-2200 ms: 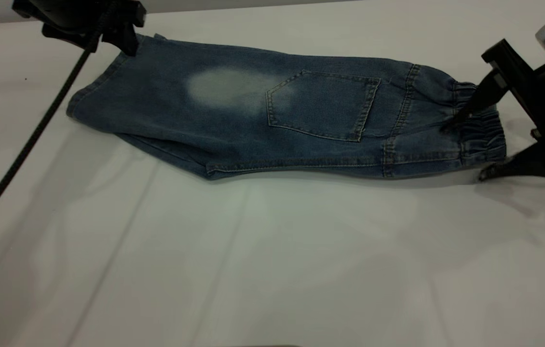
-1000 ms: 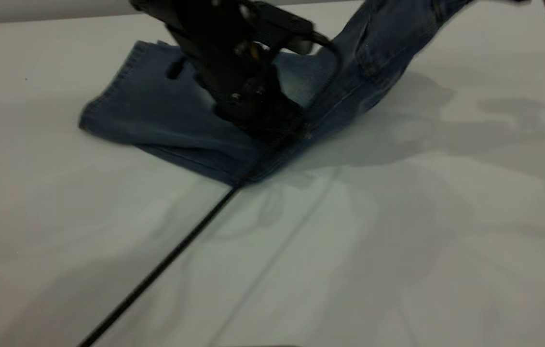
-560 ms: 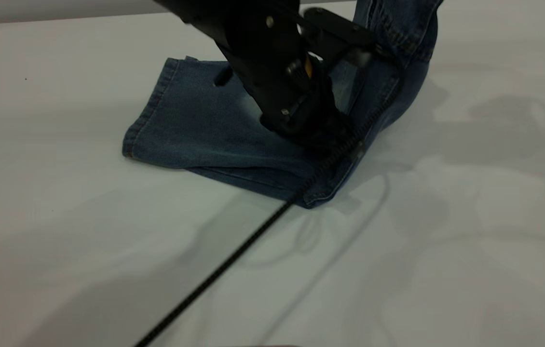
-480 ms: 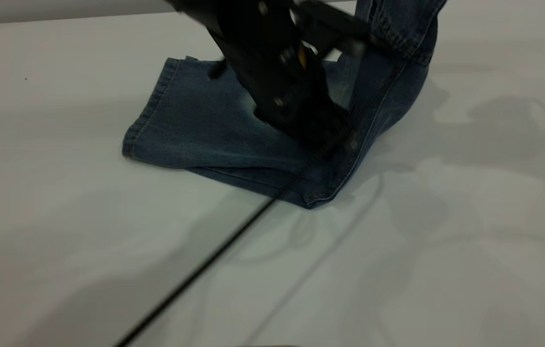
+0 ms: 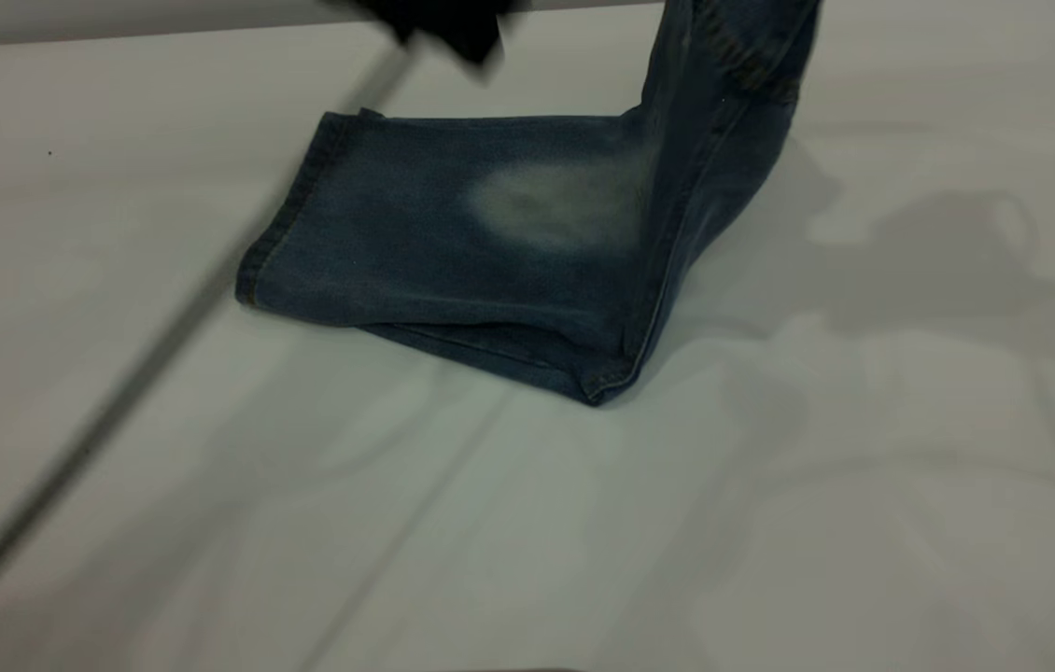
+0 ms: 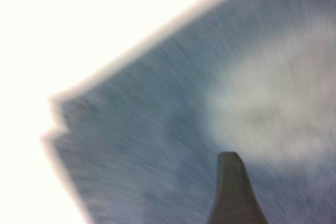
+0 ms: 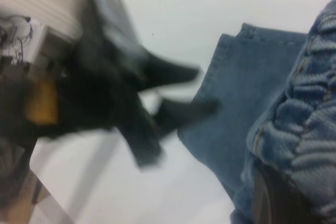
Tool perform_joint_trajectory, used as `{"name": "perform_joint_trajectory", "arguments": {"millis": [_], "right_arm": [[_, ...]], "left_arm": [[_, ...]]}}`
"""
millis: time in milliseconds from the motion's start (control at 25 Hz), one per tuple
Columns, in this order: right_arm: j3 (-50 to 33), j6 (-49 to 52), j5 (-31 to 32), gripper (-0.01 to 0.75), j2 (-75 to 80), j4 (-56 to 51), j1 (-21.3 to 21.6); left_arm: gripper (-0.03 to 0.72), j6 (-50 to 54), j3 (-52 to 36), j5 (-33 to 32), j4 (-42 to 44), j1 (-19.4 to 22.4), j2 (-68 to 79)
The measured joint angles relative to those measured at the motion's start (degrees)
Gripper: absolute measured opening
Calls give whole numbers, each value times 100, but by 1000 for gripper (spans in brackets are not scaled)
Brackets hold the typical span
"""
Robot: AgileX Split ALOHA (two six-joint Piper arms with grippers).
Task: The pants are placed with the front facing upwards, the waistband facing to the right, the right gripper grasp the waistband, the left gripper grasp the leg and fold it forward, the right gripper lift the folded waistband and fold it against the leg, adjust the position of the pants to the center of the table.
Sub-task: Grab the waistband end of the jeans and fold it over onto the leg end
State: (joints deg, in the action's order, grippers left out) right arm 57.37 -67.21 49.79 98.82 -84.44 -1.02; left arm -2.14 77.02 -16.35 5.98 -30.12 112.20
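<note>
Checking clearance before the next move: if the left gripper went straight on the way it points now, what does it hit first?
Probably the pants. The left wrist view looks down past a left finger onto denim, near the pale patch. Nothing shows in between, though depth is unclear.

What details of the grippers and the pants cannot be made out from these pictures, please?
- Right gripper: beyond the exterior view's top edge; in the right wrist view the waistband covers its fingers, so its grip is unclear.
- Left gripper: motion-blurred in the right wrist view, though its fingers look parted; in its own view one finger shows.
- Pants: the lifted top is cut off in the exterior view.
</note>
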Motion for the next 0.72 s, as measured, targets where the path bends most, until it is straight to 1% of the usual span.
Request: {"name": "perform_joint_trajectory", "arguments": {"millis": [80,200,280,400,520,640,720], "right_arm": [[0,-7,-298,53,0,-56,-321],[0,-182,-951,53,0,-265,-869],[0,-429,-1480,53,7,-553,-1302],[95,-953,-2042,53,156,-1158,-1873],[383,-1438,-2282,53,594,-1679,-2384],[873,-1570,-2406,53,1158,-1816,-2709],[1273,-1608,-2458,53,1629,-1846,-2827]], "left_arm": [[421,0,0,-7,51,172,-587],[421,0,0,-41,188,369,-1400],[421,0,0,-54,296,409,-1903],[421,-2,0,-79,498,409,-2472],[421,3,0,-108,615,409,-2857],[421,29,0,-203,625,409,-3048],[421,51,0,-333,625,409,-3078]]}}
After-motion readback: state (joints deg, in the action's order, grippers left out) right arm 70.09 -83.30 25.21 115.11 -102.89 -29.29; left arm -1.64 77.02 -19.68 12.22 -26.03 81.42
